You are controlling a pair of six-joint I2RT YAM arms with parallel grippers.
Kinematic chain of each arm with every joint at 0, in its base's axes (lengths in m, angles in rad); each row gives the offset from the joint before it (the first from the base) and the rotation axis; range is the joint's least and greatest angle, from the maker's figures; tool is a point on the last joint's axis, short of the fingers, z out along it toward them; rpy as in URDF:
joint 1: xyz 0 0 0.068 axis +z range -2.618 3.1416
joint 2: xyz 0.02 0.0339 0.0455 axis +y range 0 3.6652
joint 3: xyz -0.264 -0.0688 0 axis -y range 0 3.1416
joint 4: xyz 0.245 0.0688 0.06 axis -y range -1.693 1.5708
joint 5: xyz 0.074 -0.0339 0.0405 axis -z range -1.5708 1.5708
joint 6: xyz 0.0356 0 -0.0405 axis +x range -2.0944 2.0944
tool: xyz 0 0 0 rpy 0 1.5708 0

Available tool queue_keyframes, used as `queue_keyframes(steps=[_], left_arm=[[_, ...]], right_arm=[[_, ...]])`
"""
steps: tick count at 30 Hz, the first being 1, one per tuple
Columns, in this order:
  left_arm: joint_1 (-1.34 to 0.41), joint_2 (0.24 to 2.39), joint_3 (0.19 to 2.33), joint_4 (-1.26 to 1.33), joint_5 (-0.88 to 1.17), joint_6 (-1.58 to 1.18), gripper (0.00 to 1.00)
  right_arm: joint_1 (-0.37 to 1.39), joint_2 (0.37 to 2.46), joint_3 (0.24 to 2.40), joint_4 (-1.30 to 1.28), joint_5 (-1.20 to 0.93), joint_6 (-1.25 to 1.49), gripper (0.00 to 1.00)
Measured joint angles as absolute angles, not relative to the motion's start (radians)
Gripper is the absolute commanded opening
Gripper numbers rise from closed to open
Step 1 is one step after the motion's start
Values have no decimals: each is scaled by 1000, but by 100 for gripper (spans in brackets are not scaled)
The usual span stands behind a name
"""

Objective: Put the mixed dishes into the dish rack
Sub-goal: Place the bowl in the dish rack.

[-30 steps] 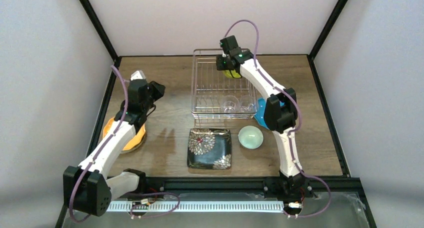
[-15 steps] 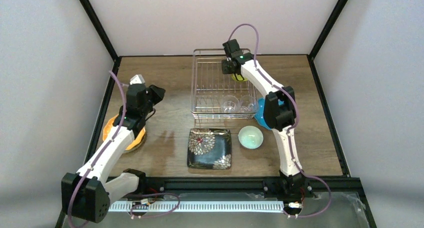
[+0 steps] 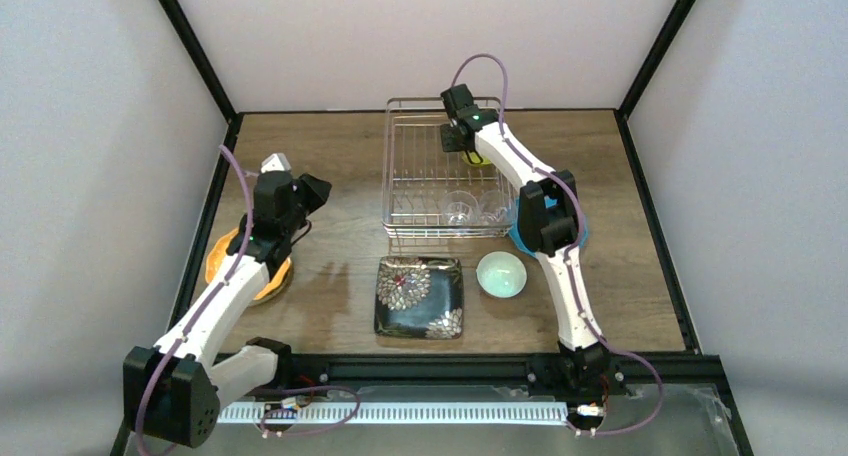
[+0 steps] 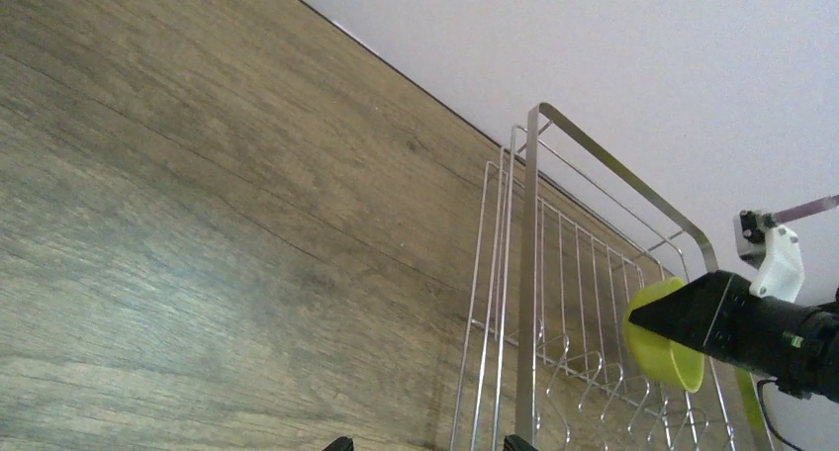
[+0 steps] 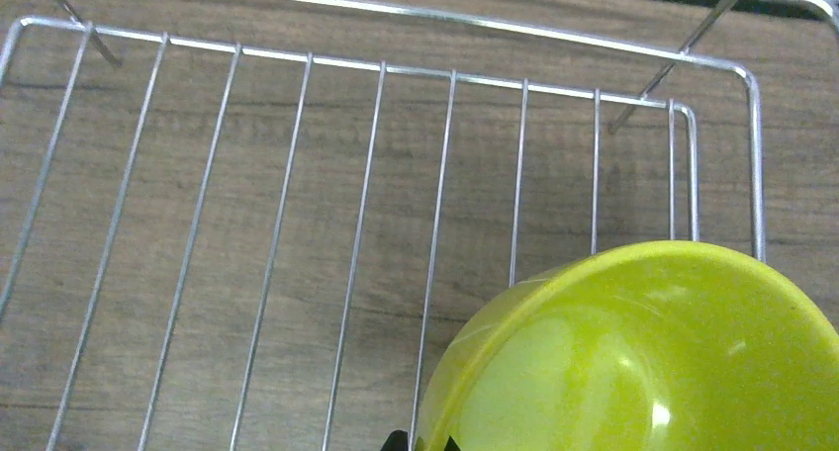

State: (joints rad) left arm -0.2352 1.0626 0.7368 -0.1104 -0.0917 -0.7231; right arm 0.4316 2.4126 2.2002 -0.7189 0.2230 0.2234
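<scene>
Wooden table (image 3: 340, 176): yellow-green bowl (image 5: 633, 362) in right claw (image 3: 468, 146) above dish rack (image 3: 420, 181)

- Silver wire is being shown by the dish rack (image 3: 388, 166).
- Over its far right corner, a glossy yellow-green bowl (image 5: 633, 362) is being seen.
- Before the rack, the square plate (image 3: 419, 296) is being shown black with pale flowers.
- By its near right corner, a mint bowl (image 3: 500, 274) and blue plate (image 3: 517, 239) are being shown.
- Well left of it, an orange plate (image 3: 218, 264) is being seen.
</scene>
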Motion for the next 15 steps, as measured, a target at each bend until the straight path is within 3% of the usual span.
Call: queue_keyframes(steps=[4,7,15], left_arm=[[-235,1058,726,-109,-91,-723,88],[-235,1055,721,-109,-88,-725,88],[-235,1053,719,-107,-85,-725,88]], right_arm=[[432,2423,2230,-715,228,217,1],[432,2426,2235,-714,233,215,8],[432,2460,2239,-706,246,205,52]])
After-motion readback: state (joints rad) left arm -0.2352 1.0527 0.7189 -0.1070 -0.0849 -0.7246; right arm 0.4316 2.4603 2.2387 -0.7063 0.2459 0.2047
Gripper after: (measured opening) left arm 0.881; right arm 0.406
